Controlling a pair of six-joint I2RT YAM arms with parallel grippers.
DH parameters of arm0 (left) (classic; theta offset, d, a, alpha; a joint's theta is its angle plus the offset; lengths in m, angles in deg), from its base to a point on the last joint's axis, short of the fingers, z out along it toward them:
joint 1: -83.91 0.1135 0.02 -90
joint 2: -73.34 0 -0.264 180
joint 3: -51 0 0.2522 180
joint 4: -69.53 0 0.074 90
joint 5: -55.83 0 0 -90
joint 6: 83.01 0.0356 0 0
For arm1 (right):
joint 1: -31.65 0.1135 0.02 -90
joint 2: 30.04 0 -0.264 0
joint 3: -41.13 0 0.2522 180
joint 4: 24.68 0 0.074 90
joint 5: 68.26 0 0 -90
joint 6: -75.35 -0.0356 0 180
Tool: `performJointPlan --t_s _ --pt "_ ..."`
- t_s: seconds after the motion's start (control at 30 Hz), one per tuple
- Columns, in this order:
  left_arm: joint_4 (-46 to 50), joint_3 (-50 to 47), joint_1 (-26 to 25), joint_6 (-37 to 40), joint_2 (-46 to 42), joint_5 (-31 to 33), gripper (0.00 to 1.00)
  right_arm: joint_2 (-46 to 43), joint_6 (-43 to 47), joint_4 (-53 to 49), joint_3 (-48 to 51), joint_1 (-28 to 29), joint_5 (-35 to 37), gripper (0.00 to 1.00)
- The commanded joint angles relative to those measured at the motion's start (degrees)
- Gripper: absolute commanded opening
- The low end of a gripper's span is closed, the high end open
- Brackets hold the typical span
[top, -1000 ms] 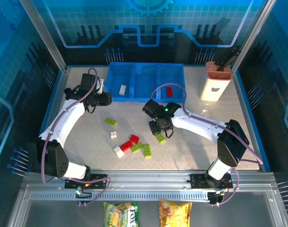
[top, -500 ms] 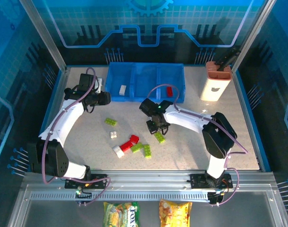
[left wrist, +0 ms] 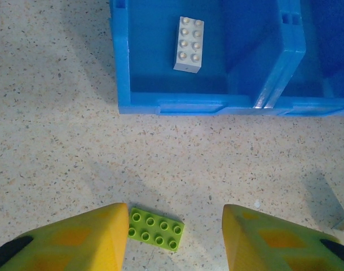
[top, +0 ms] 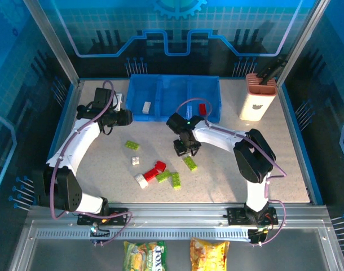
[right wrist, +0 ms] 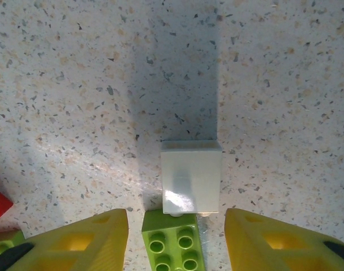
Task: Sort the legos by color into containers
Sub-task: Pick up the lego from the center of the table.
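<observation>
Since the earlier top frames, the right arm (top: 220,137) has folded its elbow inward toward the centre. The right end effector (top: 183,149) has shifted slightly left, and the left arm (top: 84,135) is unchanged.

Right end effector: released. Its fingers straddle a green brick (right wrist: 173,247) lying on the worktop (top: 228,175), with a gap on each side. A tipped white brick (right wrist: 192,183) touches the far end of that green brick.

Left end effector (left wrist: 175,234): released, grasping nothing, just in front of the blue tray (top: 155,117). A second green brick (left wrist: 155,228) lies flat between its fingers, close to the left one.

Clearance: the tray sits along the far edge of the worktop. A white-and-terracotta holder (top: 258,101) stands at the far right, apart from the tray. Bare worktop lies between the tray's near wall and the loose legos (top: 163,175). A wider bare area lies right of the right arm. Blue rails bound the left and right edges.

Lettering: of two snack bags below the near rail, the left bag (top: 145,255) carries print beginning "FOX". Print on the right bag (top: 208,254) is too small to read.

Counts, top view:
- Tray compartments: three.
- Left compartment: one stored white brick (top: 146,106).
- Right compartment: one stored red brick (top: 202,108).
- Loose on the worktop: four green and two small white pieces (top: 136,161).
- A red cluster (top: 156,170), apparently two bricks touching.
</observation>
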Motion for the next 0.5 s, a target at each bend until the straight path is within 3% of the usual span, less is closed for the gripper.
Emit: performJointPlan --t_s 0.0,0.47 --pt "-0.4 -0.2 0.5 -0.2 -1.3 -1.5 0.48 -2.2 -0.3 -0.2 2.8 1.1 -1.1 0.5" --pt "-0.6 -0.5 0.5 -0.3 -1.4 -1.8 0.48 -4.1 -2.3 0.7 10.6 3.5 -0.6 0.54"
